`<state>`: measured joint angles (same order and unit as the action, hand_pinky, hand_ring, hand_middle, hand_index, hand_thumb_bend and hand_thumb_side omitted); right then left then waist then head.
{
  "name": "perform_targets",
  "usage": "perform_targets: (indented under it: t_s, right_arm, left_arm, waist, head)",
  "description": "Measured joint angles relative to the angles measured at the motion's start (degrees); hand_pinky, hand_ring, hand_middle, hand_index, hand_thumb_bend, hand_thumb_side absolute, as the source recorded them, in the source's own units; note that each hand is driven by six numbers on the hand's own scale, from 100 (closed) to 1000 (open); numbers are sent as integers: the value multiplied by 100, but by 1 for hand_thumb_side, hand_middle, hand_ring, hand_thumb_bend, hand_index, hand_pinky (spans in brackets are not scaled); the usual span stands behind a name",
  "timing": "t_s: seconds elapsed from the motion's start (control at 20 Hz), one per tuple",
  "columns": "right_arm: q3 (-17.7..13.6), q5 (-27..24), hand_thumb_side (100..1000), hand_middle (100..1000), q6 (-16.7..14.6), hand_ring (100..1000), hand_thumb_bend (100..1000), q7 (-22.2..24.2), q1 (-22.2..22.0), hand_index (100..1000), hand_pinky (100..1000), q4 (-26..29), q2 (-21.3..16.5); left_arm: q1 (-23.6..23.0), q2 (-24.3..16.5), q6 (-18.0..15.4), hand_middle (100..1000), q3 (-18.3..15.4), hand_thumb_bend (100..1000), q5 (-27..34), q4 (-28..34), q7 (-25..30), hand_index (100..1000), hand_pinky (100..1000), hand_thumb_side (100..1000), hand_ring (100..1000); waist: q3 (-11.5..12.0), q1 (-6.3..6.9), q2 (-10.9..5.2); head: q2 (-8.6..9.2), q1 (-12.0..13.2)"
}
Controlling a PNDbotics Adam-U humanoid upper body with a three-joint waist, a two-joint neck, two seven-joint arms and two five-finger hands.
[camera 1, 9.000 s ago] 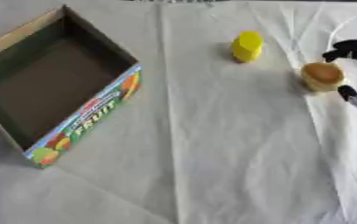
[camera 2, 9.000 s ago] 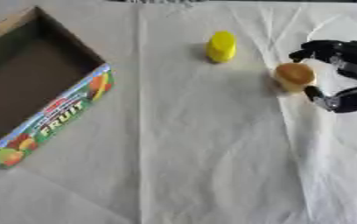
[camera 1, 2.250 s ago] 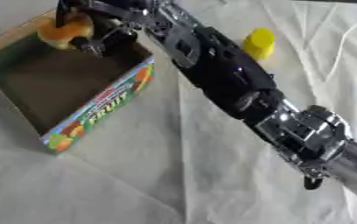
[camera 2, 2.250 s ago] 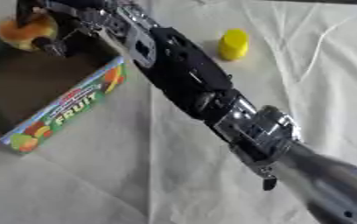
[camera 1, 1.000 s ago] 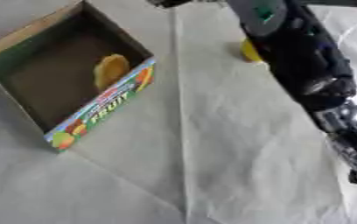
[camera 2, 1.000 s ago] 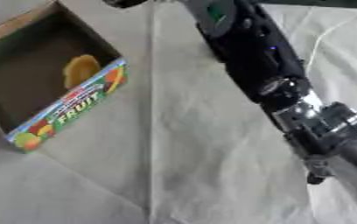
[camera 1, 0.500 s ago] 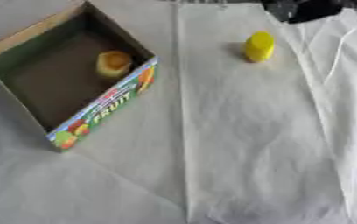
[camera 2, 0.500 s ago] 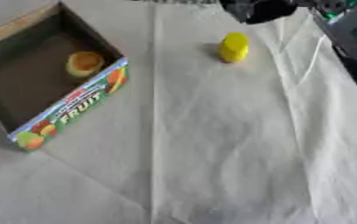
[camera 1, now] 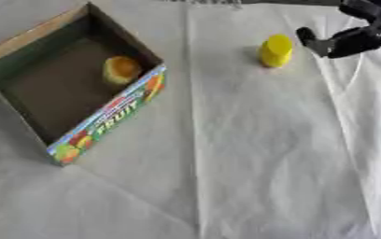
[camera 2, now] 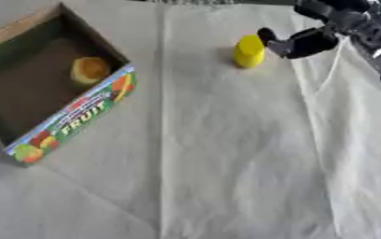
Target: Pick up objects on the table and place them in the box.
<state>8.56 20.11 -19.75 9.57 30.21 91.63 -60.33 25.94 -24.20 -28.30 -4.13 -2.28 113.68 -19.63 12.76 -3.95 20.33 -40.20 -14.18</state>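
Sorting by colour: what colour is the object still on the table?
Yellow; the small upright object shows best in the left eye view.

**Cut off and unclear**

The right hand (camera 2: 308, 39) at 1 o'clock runs off the top and right edges, its finger pose blurred. The box (camera 1: 30, 39) loses its 10 o'clock corner at the left edge. The yellow-orange object (camera 1: 121, 69) inside stays unidentifiable.

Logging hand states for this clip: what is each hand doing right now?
Left hand: not in view.
Right hand: open, holding nothing, just right of the small yellow plastic bottle.
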Motion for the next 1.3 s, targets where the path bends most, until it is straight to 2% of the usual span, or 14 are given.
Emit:
perform_targets:
  t_s: [0.1, 0.15, 0.6, 0.8, 0.95, 1.1, 1.3]
  right_arm:
    - [14, 2, 306, 798, 50, 1000, 103, 72, 4, 914, 908, -104, 1]
    - [32, 5, 381, 801, 83, 1000, 100, 101, 8, 909, 910, -151, 2]
    - [198, 343, 467, 817, 409, 1000, 101, 122, 350, 914, 919, -658, 166]
    - [266, 591, 500, 825, 431, 1000, 215, 114, 487, 930, 928, -944, 286]
    - [286, 798, 497, 835, 399, 1000, 347, 131, 559, 948, 937, -1127, 358]
    - [314, 1013, 488, 843, 283, 1000, 411, 193, 592, 957, 942, -1264, 392]
    - [318, 1247, 476, 846, 111, 1000, 438, 267, 646, 964, 942, -1411, 442]
  left_arm:
    - [0, 11, 16, 776, 1, 100, 11, 0, 14, 866, 794, 278, 804]
    - [0, 12, 27, 776, 1, 100, 20, 0, 21, 866, 794, 280, 804]
    - [0, 64, 84, 777, 7, 100, 84, 0, 81, 866, 794, 297, 805]
    - [0, 109, 92, 778, 19, 100, 108, 0, 115, 867, 794, 305, 806]
    - [0, 111, 100, 778, 37, 100, 130, 0, 131, 867, 795, 307, 806]
    - [0, 113, 110, 778, 38, 100, 134, 0, 143, 867, 795, 307, 806]
    - [0, 134, 116, 778, 39, 100, 140, 0, 149, 867, 795, 311, 807]
  waist:
    - [0, -4, 14]
    - [0, -4, 15]
    - [14, -4, 54]
    - [24, -3, 83]
    - [24, -5, 99]
    - [25, -6, 112]
    - [27, -6, 114]
  head:
    - [2, 0]
    - [2, 0]
    - [6, -8]
    - [14, -8]
    - [31, -8]
    - [48, -5]
    - [50, -4]
